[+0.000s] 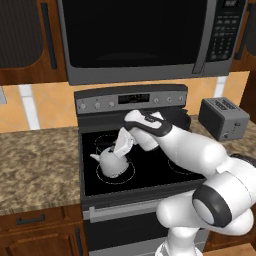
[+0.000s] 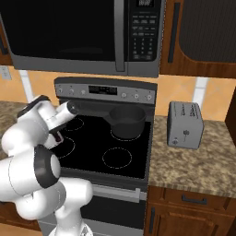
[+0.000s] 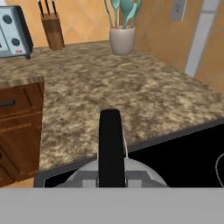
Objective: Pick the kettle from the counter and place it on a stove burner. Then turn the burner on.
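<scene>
The small silver-grey kettle (image 1: 110,163) sits low over the wide front-left stove burner (image 1: 126,177) of the black cooktop (image 1: 150,165); contact with the glass cannot be told. My gripper (image 1: 121,147) reaches down from the right and is shut on the kettle's dark arched handle (image 3: 110,148). In the hand view the kettle's silver top (image 3: 85,176) lies just below the handle, with the granite counter (image 3: 109,87) spreading beyond it. From the right base view my own arm hides the kettle, and part of the burner ring (image 2: 67,146) shows beside it.
A dark round pot (image 1: 176,120) stands on the back right ring. The stove's knobs (image 1: 96,105) line the back panel under the microwave (image 1: 135,35). A toaster (image 1: 223,118) is on the right counter. A knife block (image 3: 52,26) and utensil crock (image 3: 121,39) stand far left.
</scene>
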